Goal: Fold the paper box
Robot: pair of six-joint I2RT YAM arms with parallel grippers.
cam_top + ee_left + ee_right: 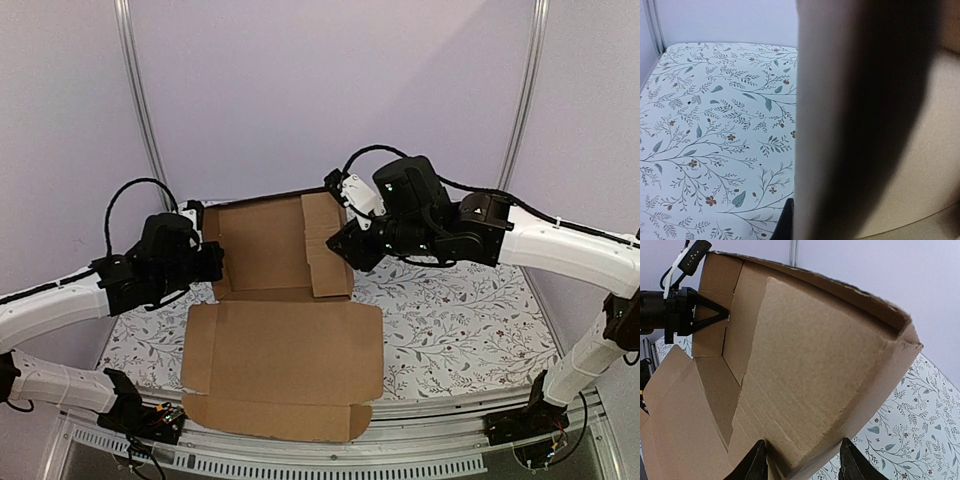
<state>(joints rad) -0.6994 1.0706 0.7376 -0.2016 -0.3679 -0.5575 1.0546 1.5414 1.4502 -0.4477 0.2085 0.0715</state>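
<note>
On the left, the black left gripper (pixel 216 263) reaches in from the side to the upright left flap of the plain brown corrugated cardboard box (pixel 285 360). In the right wrist view its 2 fingers taper together to a point on that flap's edge, pinching it. The left wrist view shows blurred cardboard close to the lens, with 1 dark finger (pixel 785 225) and the table cover beside it.

The box lies in the middle of the white, leaf-printed table cover (pixel 450 330). Its large front panel is flat and reaches the near edge, while its rear part stands up, with side flaps turned inward.

On the right, the black right gripper (pixel 347 248) meets the right side flap. In its own wrist view the jaws stand wide, 1 finger (pixel 757 462) on each side of the flap's lower corner, without pressing on the cardboard.
</note>
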